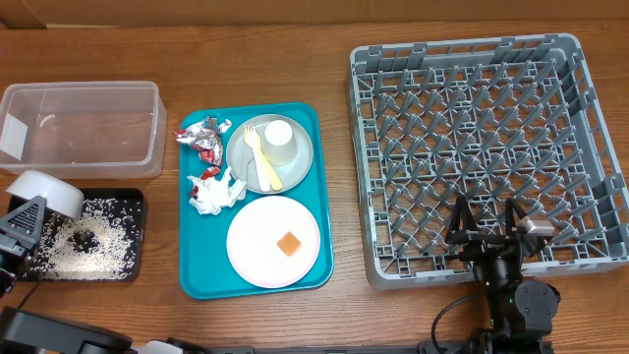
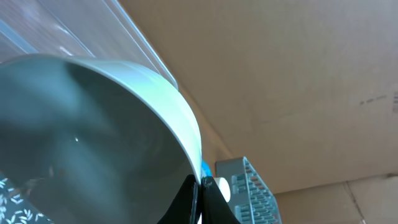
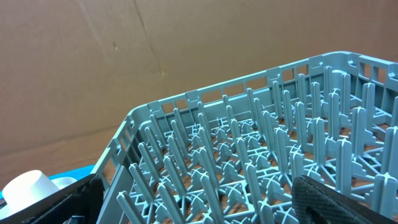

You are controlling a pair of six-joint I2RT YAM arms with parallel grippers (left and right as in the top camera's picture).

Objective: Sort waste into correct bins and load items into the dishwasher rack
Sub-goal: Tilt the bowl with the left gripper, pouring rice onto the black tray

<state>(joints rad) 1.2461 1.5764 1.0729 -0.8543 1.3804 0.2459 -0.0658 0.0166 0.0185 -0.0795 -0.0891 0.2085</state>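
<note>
**Sorting stage.** Left gripper [image 2: 200,190] clamped on the rim of the bowl [image 1: 49,190], which is tilted above the black tray [image 1: 134,267] at 8 o'clock, where rice [image 1: 110,231] lies. Right gripper [image 1: 486,214], fingers apart, hangs over the rack's [image 1: 360,147] 6 o'clock edge. Napkin [image 1: 216,193] and wrappers [image 1: 204,138] lie on the central teal tray [image 1: 197,277].
</note>
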